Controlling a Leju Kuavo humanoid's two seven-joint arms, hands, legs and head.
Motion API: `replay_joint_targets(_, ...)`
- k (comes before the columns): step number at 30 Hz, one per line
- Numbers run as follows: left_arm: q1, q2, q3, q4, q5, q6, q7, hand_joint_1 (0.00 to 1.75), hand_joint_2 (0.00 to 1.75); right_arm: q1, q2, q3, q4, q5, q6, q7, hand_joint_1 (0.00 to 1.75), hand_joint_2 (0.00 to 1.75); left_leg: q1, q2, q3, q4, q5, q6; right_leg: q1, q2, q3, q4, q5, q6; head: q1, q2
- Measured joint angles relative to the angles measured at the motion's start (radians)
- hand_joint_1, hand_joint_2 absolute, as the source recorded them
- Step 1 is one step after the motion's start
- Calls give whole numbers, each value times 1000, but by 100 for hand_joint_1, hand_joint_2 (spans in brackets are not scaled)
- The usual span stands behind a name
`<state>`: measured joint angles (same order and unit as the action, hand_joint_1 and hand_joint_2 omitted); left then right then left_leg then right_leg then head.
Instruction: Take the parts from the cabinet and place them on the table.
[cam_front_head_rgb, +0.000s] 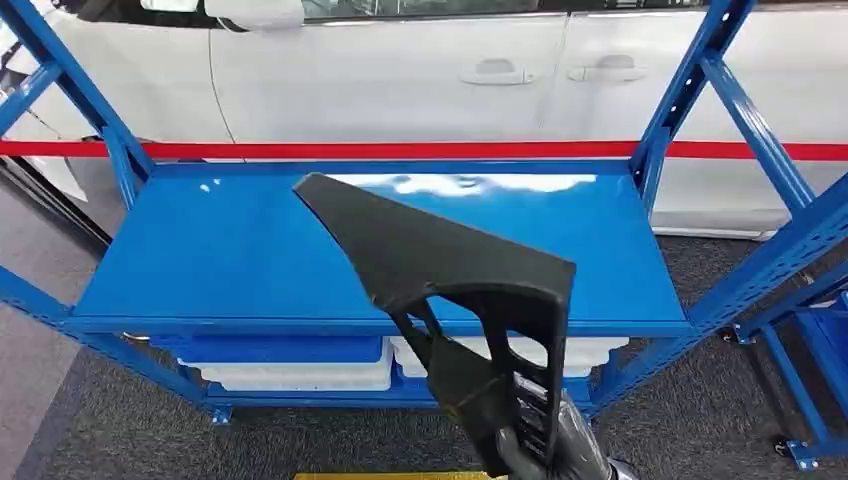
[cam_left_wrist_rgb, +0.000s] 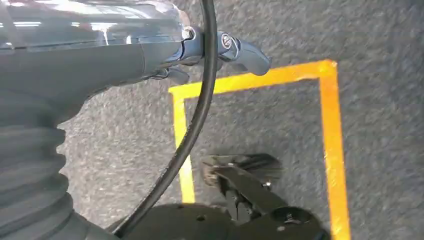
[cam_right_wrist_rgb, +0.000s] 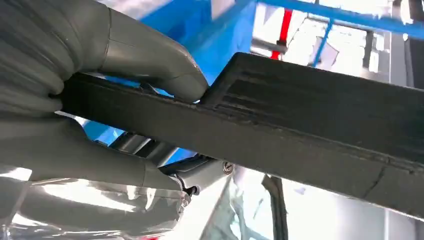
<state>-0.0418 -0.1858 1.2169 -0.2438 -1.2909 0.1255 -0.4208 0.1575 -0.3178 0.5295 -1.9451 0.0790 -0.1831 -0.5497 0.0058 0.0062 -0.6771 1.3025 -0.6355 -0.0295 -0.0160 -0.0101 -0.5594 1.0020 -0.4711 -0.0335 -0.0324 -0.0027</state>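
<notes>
A black, flat, roughly triangular plastic part with a cut-out stem hangs above the front of the blue rack's top shelf. My right hand grips its lower stem at the bottom of the head view. In the right wrist view the thumb presses on the edge of the part, with the other fingers under it. My left hand hangs over the grey carpet, holding nothing, its fingers stretched out.
The top shelf is bare and glossy. White bins sit on the lower shelf. A white car and a red bar lie behind the rack. A second blue rack stands at right. Yellow floor tape marks the carpet.
</notes>
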Motion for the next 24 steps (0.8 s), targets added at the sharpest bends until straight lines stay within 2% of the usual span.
replay_joint_targets(1,0,0,1,0,-1,-1,0,0,175,-1,0,0,4,-1,4,1,175,175,0,0,5,18,10,1,2,0,-12,2,7,0,0,0)
replay_joint_targets(2,0,1,1,0,-1,-1,0,0,175,-2,0,0,9,-2,6,2,175,175,0,0,31,-1,45,3,3,0,-28,6,16,0,0,0)
replay_joint_targets(3,-1,2,2,-2,-5,-1,2,0,175,-3,0,0,14,-2,7,4,175,175,-1,-1,79,-62,89,8,5,0,-42,11,25,2,0,0)
replay_joint_targets(4,-2,2,2,-2,-7,-2,2,0,175,-6,0,0,18,-3,8,5,175,175,-3,-1,137,-143,119,15,6,1,-53,15,31,4,0,0)
replay_joint_targets(5,-4,2,2,-2,-8,-2,2,0,175,-8,0,0,21,-3,11,6,175,175,-6,-5,200,-232,122,24,6,2,-61,19,37,6,0,0)
replay_joint_targets(6,-6,7,2,-4,-9,-2,3,0,175,-10,0,0,21,-3,12,8,175,175,-12,-8,244,-312,89,33,10,2,-67,23,43,12,0,0)
replay_joint_targets(7,-8,6,2,-4,-11,-2,4,0,175,-13,0,0,23,-3,16,9,175,175,-12,-8,247,-319,91,35,6,1,-66,20,53,19,0,0)
replay_joint_targets(8,-8,6,2,-4,-11,-3,4,0,175,-16,0,1,27,-3,19,10,175,175,-15,-9,236,-324,95,39,4,-1,-66,18,60,24,0,0)
replay_joint_targets(9,-8,6,2,-4,-11,-3,6,0,175,-18,0,2,29,-3,19,11,175,175,-18,-8,232,-321,101,46,2,-1,-66,13,71,30,0,0)
replay_joint_targets(10,-8,6,2,-4,-11,-5,6,0,175,-17,0,2,29,-3,19,13,175,175,-12,-8,227,-333,117,55,7,0,-67,8,82,40,0,0)
replay_joint_targets(11,-10,4,3,-4,-11,-6,8,0,175,-16,1,3,31,-3,18,13,175,175,-6,3,221,-339,133,62,2,5,-74,21,56,41,0,0)
replay_joint_targets(12,-11,4,3,-4,-11,-8,8,0,175,-18,4,4,32,-4,18,12,175,175,-5,2,206,-340,144,72,3,6,-89,55,-1,42,1,0)
replay_joint_targets(13,-10,5,3,-4,-11,-9,8,0,175,-19,5,5,35,-4,18,13,175,175,-5,3,190,-339,155,76,-1,6,-108,125,-73,45,0,0)
replay_joint_targets(14,-10,5,3,-4,-11,-9,8,0,175,-18,5,5,38,-4,18,13,175,175,-6,3,178,-338,166,77,-5,6,-125,199,-125,49,0,0)
replay_joint_targets(15,-10,5,3,-4,-11,-9,8,0,175,-18,5,6,40,-4,18,13,175,175,-7,5,165,-336,177,76,-8,6,-138,269,-154,54,0,0)
replay_joint_targets(16,-10,5,3,-4,-11,-9,8,0,175,-18,5,6,43,-5,18,13,175,175,-7,5,148,-331,187,74,-9,6,-138,310,-146,57,0,0)
replay_joint_targets(17,-10,5,3,-4,-11,-9,8,0,175,-18,5,6,45,-5,18,13,175,175,-6,5,131,-324,194,70,-11,6,-120,310,-112,60,0,0)
replay_joint_targets(18,-10,5,3,-4,-11,-9,8,0,175,-18,5,7,45,-5,18,13,175,175,-5,5,115,-316,200,67,-14,5,-85,273,-72,62,0,0)
replay_joint_targets(19,-11,5,3,-4,-11,-10,8,0,175,-19,5,7,45,-5,18,13,175,175,-4,5,99,-306,204,63,-17,5,-29,200,-38,62,0,0)
replay_joint_targets(20,-11,5,3,-4,-11,-10,8,0,175,-20,5,7,45,-4,18,13,175,175,-3,5,87,-295,207,58,-20,4,37,109,-32,62,0,0)
replay_joint_targets(21,-10,5,3,-4,-11,-10,8,0,175,-24,5,8,45,-5,18,13,175,175,-8,4,75,-282,209,53,-15,4,89,26,-67,60,0,0)
replay_joint_targets(22,-10,4,3,-4,-11,-10,8,0,175,-26,5,8,45,-5,18,13,175,175,-8,4,71,-276,214,46,-10,7,101,-3,-83,52,0,0)
replay_joint_targets(23,-10,4,3,-4,-11,-10,8,0,175,-26,4,8,45,-5,18,13,175,175,-7,5,70,-276,222,37,-8,5,94,-1,-80,49,0,0)
replay_joint_targets(24,-10,4,3,-4,-11,-10,8,0,175,-26,5,9,45,-5,18,13,175,175,-4,5,68,-280,231,30,-4,5,89,3,-75,41,0,0)
